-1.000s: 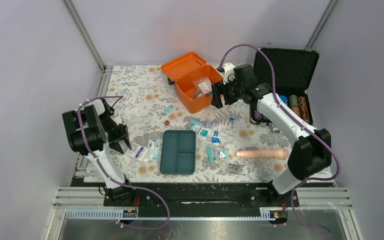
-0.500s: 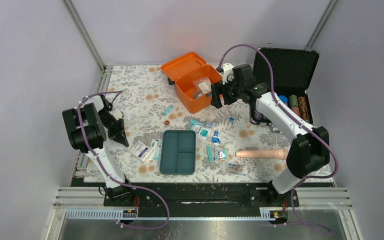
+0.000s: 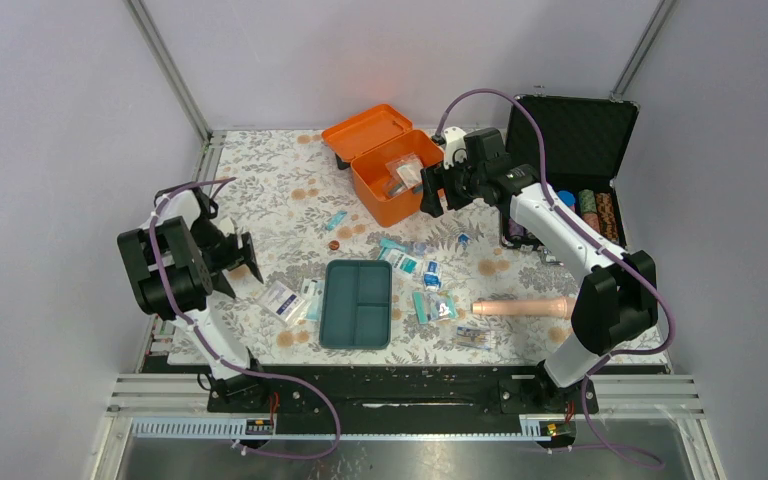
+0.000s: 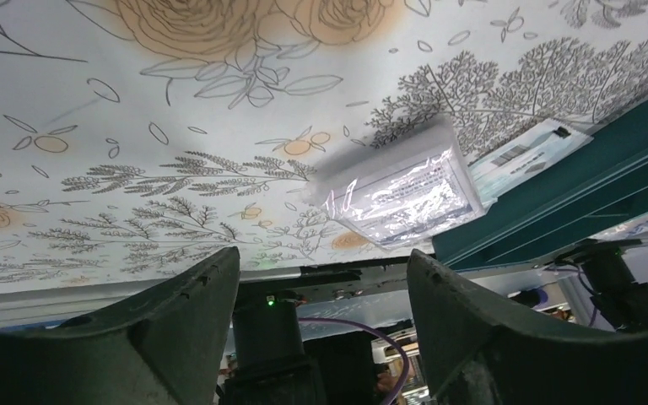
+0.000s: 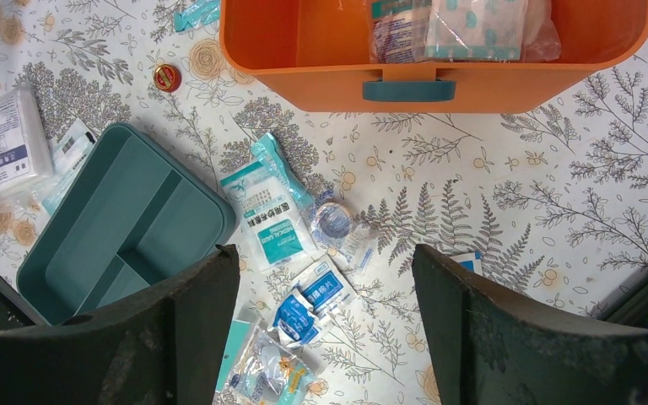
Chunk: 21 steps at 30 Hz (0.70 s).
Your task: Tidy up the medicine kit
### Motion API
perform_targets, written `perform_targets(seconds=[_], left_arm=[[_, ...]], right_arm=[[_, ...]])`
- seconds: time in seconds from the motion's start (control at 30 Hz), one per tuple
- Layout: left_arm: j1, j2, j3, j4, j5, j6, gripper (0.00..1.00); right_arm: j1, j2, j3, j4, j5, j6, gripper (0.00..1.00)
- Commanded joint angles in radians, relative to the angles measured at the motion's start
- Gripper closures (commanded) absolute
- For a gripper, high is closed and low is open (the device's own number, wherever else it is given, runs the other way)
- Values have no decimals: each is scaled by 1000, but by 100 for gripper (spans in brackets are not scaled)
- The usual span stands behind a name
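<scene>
Tray [image 3: 357,303]: lay empty.
Left gripper [image 4: 321,257]: rose released, packet [image 4: 405,194] at 1 o'clock.
Right gripper [image 5: 321,253]: stood released.

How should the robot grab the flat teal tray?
Pinch the teal tray by its near short wall from above, straddling it. The tray lies flat and empty, so only the thin upright rim gives a hold, and packets crowd its left side.
</scene>
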Motion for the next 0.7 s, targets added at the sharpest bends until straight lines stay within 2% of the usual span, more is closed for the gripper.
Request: perform_targets(seconds=[0.0,0.13,0.23,0.33,0.53,0.67], left_arm=[[12,11,-1,-2,25,-70,30],[5,48,-76,-16,164,-109,41],[-1,22,-170,15,190,-136,45],[-6,21,-194,58,162,-155,48],[-8,150,-66,79,169,-165,50],[-12,216,-8,79,177,-147,63]], right_arm=[[7,-3,35,12,-10,1,19],[6,-13,29,0,5,-14,19],[6,-17,26,-10,20,-30,19],[6,-15,26,-16,29,-35,19],[8,10,59,-37,37,-49,19],[8,21,73,-45,46,-59,19]])
